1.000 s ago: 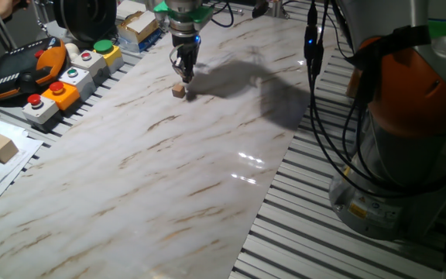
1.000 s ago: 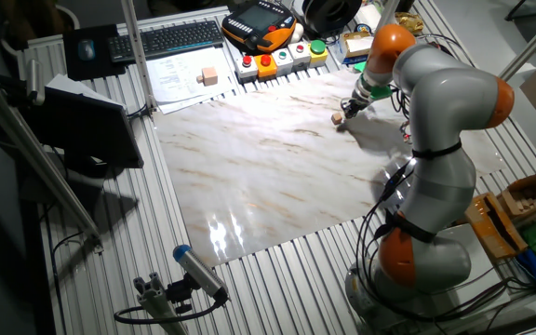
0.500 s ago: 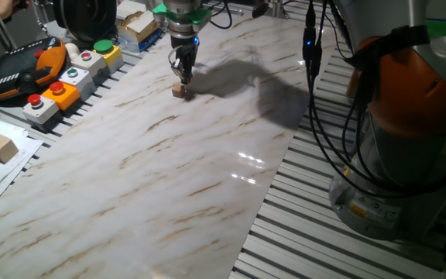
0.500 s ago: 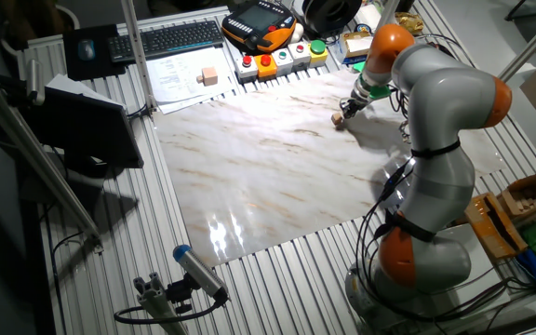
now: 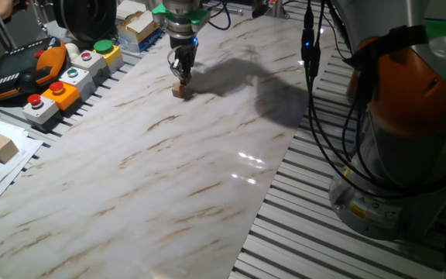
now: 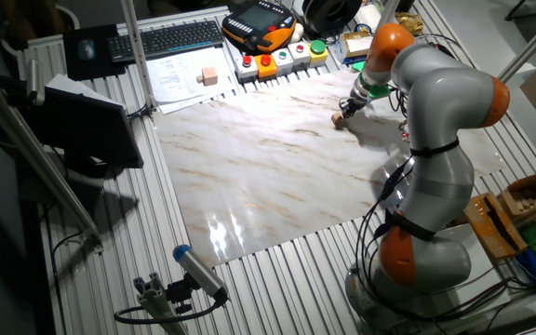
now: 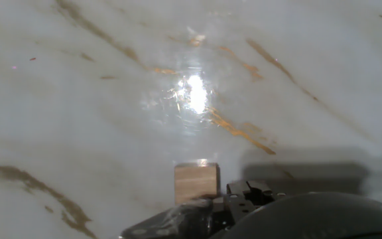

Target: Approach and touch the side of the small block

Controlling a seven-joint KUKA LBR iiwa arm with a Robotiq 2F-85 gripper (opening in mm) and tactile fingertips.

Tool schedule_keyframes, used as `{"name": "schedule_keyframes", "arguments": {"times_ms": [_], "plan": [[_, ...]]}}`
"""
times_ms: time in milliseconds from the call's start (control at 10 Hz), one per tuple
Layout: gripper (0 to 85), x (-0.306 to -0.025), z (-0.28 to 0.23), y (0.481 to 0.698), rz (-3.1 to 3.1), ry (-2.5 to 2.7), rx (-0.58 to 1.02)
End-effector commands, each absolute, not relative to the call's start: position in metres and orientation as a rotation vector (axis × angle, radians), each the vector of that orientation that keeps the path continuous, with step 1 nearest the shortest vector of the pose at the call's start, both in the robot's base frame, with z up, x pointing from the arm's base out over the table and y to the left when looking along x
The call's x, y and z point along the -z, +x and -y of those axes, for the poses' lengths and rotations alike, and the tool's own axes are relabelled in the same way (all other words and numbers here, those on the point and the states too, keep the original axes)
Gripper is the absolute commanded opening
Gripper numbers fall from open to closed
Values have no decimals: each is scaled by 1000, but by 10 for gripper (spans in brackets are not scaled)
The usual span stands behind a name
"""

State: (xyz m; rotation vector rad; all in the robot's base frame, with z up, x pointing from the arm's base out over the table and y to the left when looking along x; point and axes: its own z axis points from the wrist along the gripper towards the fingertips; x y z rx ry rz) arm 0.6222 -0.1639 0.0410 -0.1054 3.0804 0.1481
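The small block (image 5: 179, 91) is a tiny tan-brown wooden cube lying on the marble board (image 5: 169, 170) near its far side. My gripper (image 5: 181, 77) hangs straight down just behind the cube, fingers together, tips close to or touching its far side. In the other fixed view the block (image 6: 337, 119) lies just left of the gripper (image 6: 346, 110). In the hand view the block (image 7: 195, 183) sits at the bottom centre, right against the dark fingertips (image 7: 245, 194). The gripper holds nothing.
A row of button boxes (image 5: 60, 81) and an orange teach pendant (image 5: 18, 66) stand along the board's left edge. A larger pale wooden block (image 5: 1, 147) lies on papers at the left. The robot base (image 5: 409, 116) and cables stand at the right.
The gripper has shifted slightly toward the small block and now stands right against it. The block has not visibly moved.
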Motion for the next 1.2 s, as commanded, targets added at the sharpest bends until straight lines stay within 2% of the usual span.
{"name": "schedule_keyframes", "arguments": {"times_ms": [0,800,900,1000,1100], "plan": [[7,-40,163,623,-3080,-106,-151],[7,-37,160,626,-3083,-120,-158],[7,-38,159,627,-3083,-103,-180],[7,-40,157,628,-3082,-7,-272],[7,-41,156,628,-3087,12,-273]]}}
